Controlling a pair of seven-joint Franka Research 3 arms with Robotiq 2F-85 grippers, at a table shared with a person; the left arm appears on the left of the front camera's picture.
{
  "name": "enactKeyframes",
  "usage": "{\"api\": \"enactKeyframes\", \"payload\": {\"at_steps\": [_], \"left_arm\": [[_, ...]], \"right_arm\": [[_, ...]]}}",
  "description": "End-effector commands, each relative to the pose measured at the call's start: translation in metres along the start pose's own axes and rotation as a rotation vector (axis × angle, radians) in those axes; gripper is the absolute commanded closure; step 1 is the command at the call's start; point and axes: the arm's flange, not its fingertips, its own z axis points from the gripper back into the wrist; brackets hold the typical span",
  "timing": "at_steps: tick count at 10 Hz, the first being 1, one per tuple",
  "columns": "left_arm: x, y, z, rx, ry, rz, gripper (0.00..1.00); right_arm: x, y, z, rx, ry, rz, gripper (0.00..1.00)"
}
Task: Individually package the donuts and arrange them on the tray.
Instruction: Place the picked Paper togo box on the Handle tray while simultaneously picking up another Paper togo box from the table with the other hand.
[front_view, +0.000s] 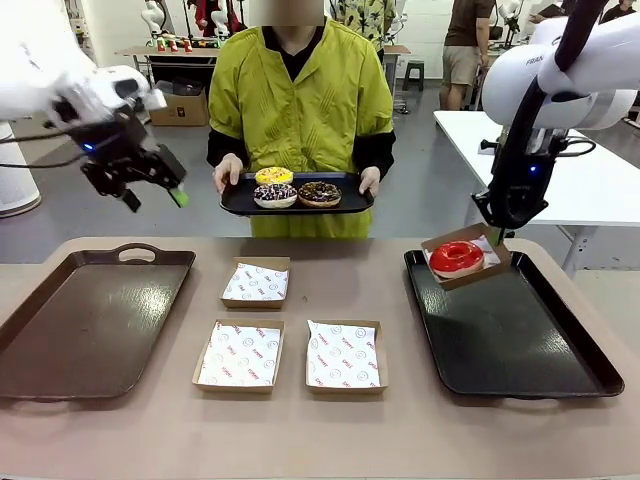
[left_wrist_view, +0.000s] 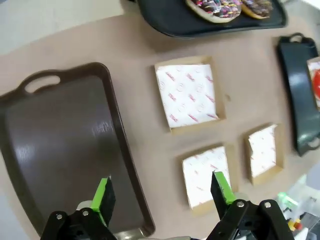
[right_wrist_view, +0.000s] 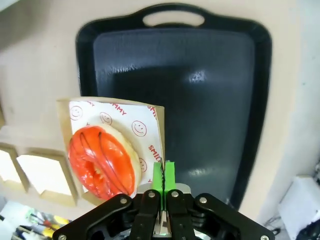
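Our right gripper (right_wrist_view: 163, 172) is pinched shut on the side wall of a paper-lined box (right_wrist_view: 125, 117), green pads pressed flat with the cardboard between them. In that box sits the red-glazed donut (right_wrist_view: 102, 160), and the box hangs tilted over the far left corner of the black tray (front_view: 520, 340); we cannot tell whether it touches the tray. Our left gripper (front_view: 155, 197) hovers high over the table's left side with its fingers spread wide and nothing in them. Below it lie the brown tray (front_view: 90, 320) and three empty boxes (front_view: 240, 355). Across the table, the person holds a small dark tray (front_view: 240, 200) with the yellow-iced donut (front_view: 273, 176), the white-sprinkled donut (front_view: 275, 194) and the chocolate donut (front_view: 320, 192). We judge the task about a quarter done: one donut boxed and nearly placed, three to pack. The liner paper shows smiley faces and red print, partly readable as "SMIL" and "MMY"; our right arm's shell reads "FRAN", the rest cut off.
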Motion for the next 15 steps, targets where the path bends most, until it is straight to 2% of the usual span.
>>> {"api": "enactKeyframes", "payload": {"at_steps": [1,2,4,8,9,10,11,15], "left_arm": [[0.013,-0.014,-0.031,0.091,0.023,0.015,0.00],[0.015,-0.020,-0.054,0.118,0.014,0.004,0.00],[0.016,-0.027,-0.092,0.108,-0.026,-0.026,0.00],[0.011,-0.032,-0.147,0.137,-0.028,-0.052,0.00],[0.008,-0.032,-0.150,0.127,-0.038,-0.065,0.00],[0.002,-0.027,-0.141,0.065,-0.035,-0.064,0.00],[0.010,-0.028,-0.148,0.093,-0.004,-0.076,0.00],[0.010,-0.028,-0.148,0.093,-0.004,-0.076,0.00]], "right_arm": [[0.001,-0.007,-0.004,0.060,-0.014,0.004,0.99],[0.000,0.000,0.000,0.000,0.000,0.000,0.99],[0.000,0.000,0.000,0.000,0.000,0.000,0.99],[0.000,0.000,0.000,0.000,0.000,0.000,0.99],[0.000,0.000,0.000,0.000,0.000,0.000,0.99],[0.000,0.000,0.000,0.000,0.000,0.000,0.99],[0.000,0.000,0.000,0.000,0.000,0.000,0.99],[0.000,0.000,0.000,0.000,0.000,0.000,0.99]]}}
